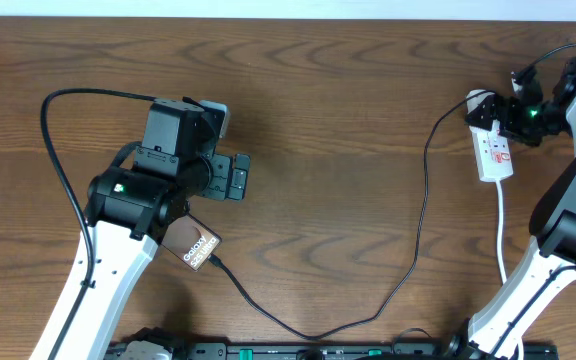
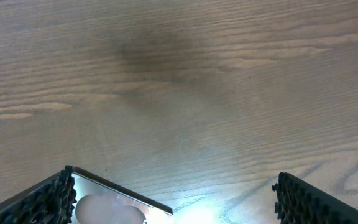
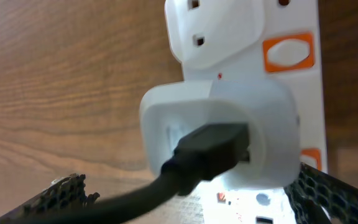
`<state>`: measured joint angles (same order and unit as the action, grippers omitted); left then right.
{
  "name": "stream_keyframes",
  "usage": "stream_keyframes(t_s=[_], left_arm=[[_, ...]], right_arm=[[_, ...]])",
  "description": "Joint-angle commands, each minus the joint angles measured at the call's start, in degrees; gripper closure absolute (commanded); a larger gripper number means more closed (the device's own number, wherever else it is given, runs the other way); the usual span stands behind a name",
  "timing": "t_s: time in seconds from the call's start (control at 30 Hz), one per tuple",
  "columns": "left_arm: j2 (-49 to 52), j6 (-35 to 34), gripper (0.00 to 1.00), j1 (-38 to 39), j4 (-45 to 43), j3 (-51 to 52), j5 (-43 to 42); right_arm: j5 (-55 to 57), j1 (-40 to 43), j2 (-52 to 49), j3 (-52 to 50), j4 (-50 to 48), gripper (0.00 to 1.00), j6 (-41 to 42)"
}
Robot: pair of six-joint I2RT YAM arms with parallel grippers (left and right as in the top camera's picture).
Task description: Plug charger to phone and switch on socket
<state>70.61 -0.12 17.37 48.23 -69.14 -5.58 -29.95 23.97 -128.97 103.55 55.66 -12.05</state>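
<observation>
The phone (image 1: 197,243), a brownish slab with white lettering, lies by my left arm, partly hidden under it. Its glossy corner (image 2: 120,199) shows beside my left finger. The charger (image 1: 423,215), a thin black cable, runs from the phone's edge, where its tip (image 1: 215,262) meets it, across to the socket (image 1: 494,150). My left gripper (image 1: 232,176) (image 2: 173,180) hangs open above the bare table. My right gripper (image 1: 508,112) (image 3: 188,186) is open around a white adapter (image 3: 229,112) in the socket (image 3: 291,18). The black plug (image 3: 213,149) is in the adapter.
Orange rocker switches (image 3: 289,52) sit on the socket's face beside the adapter. A white cord (image 1: 502,235) leads from the strip toward the table's front edge. A black rail (image 1: 318,350) runs along the front edge.
</observation>
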Motion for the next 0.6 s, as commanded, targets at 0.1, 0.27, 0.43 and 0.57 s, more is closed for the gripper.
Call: stream_keyframes(t_s=[0.1,0.27,0.43,0.57], left_arm=[[-0.63,0.52,0.01,0.13,0.17,-1.33,1.16],[-0.63,0.52,0.01,0.13,0.2,-1.33,1.16],[-0.63,0.52,0.01,0.13,0.2,-1.33,1.16],[-0.63,0.52,0.01,0.13,0.2,-1.33,1.16]], right_arm=[[-3.04,-2.56,-1.46,-4.55,-3.85,0.01,0.72],[-3.02,-2.69,-1.49,-5.79,-4.87,0.01,0.87],[-2.99,-2.69,-1.49,-5.79,-4.04,0.01,0.87],[-2.4,-2.62,-1.49,-5.79,-3.65,0.01,0.9]])
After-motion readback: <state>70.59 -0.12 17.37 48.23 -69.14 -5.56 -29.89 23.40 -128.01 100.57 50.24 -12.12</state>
